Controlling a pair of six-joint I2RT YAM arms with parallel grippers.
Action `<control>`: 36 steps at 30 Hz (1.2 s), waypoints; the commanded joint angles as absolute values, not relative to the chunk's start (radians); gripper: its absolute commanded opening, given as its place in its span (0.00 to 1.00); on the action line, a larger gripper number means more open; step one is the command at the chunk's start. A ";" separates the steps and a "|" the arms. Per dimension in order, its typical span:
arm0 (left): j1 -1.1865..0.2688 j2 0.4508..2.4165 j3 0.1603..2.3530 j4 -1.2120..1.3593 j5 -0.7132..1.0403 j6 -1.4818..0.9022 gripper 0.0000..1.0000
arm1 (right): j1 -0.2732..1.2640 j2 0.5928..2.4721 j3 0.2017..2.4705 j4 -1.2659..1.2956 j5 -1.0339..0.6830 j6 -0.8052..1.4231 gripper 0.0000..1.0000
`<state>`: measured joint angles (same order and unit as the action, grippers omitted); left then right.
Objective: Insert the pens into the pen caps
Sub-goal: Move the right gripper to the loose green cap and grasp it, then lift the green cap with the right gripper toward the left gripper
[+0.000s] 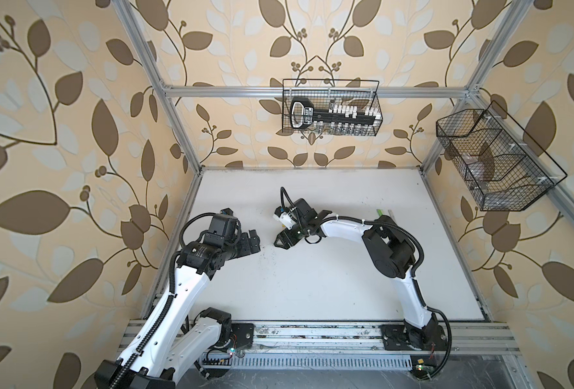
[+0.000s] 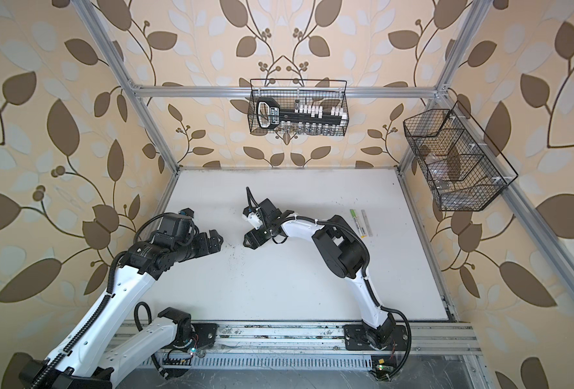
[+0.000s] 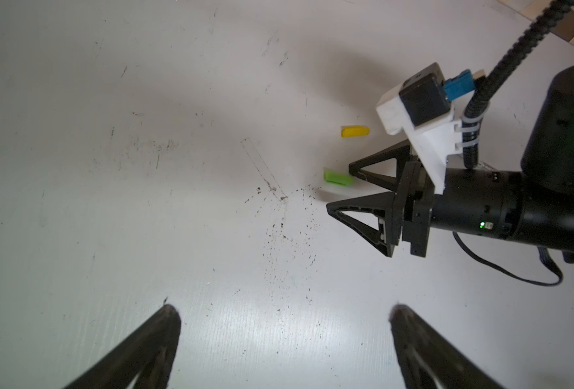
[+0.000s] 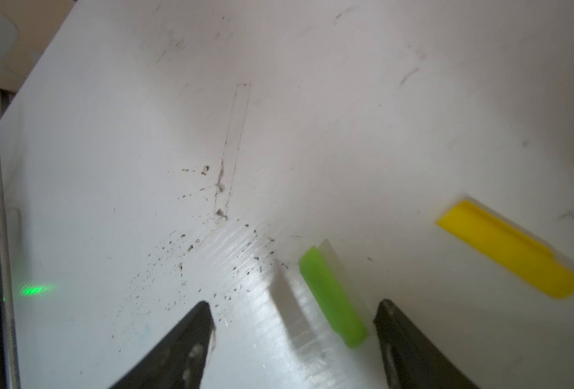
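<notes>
Two pens (image 2: 357, 220) (image 2: 367, 223), slim and pale with dark lettering, lie side by side right of my right arm; its elbow partly covers them (image 1: 379, 213). The pen caps show clearly only in the wrist views: a green cap (image 4: 332, 296), a pale shape (image 4: 290, 299) beside it that may be a grey-white cap, and a yellow cap (image 4: 507, 252) farther off. My right gripper (image 4: 295, 303) is open low over the table, the green cap (image 3: 337, 177) lying between its fingers, close to one, not gripped. My left gripper (image 3: 285, 308) is wide open and empty, facing the right gripper (image 1: 280, 241).
The white table (image 1: 312, 286) has dark specks (image 3: 278, 235) at its middle. A wire basket (image 1: 331, 111) with tools hangs on the back wall, another (image 1: 494, 161) on the right frame. An aluminium rail (image 1: 312, 331) carries both arm bases.
</notes>
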<state>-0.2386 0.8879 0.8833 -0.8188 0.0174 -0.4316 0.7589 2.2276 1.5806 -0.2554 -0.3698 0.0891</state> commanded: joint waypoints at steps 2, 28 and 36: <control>-0.224 0.888 0.908 -0.819 0.015 -0.415 0.99 | 0.764 2.250 1.598 -0.342 -0.334 0.053 0.63; -0.209 0.885 0.902 -0.809 0.025 -0.430 0.99 | 0.817 2.309 1.698 -0.454 -0.173 -0.037 0.27; -0.207 0.885 0.856 -0.758 0.065 -0.517 0.99 | 0.825 2.283 1.672 -0.450 -0.173 -0.038 0.17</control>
